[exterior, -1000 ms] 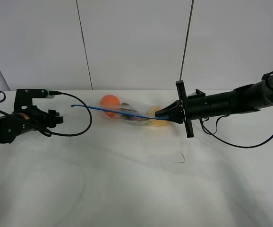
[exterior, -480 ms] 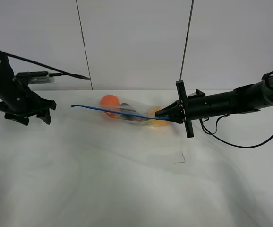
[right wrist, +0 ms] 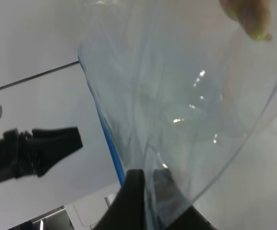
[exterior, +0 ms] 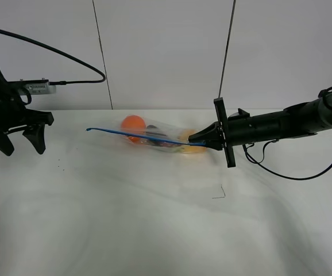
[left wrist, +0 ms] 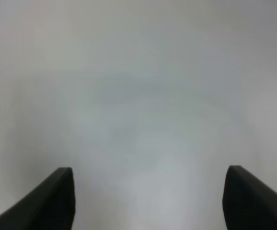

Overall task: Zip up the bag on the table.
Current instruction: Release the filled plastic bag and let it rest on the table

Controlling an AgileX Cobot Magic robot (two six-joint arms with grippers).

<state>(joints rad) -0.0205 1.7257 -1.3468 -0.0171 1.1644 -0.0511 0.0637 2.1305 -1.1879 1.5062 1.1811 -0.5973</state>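
The clear bag [exterior: 157, 138] lies on the white table [exterior: 154, 230] at the back middle, with orange [exterior: 133, 123], dark and yellow produce inside. Its blue zip strip [exterior: 131, 135] runs from a free end at the left to my right gripper [exterior: 197, 140], which is shut on the strip's right end. In the right wrist view the fingers [right wrist: 133, 191] pinch the bag [right wrist: 177, 96] at the blue strip [right wrist: 107, 139]. My left gripper [exterior: 22, 145] hangs open at the far left, well away from the bag. The left wrist view shows its fingertips [left wrist: 57, 201] wide apart over the bare table.
A thin black mark [exterior: 219, 193] lies on the table in front of the right gripper. A tiny dark speck [exterior: 57, 167] lies near the left arm. The left arm's cable [exterior: 68, 57] arcs in front of the back wall.
My left arm has lifted off the table and swung back to the far left, its gripper now hanging downward and open. The right gripper and the bag have not moved.
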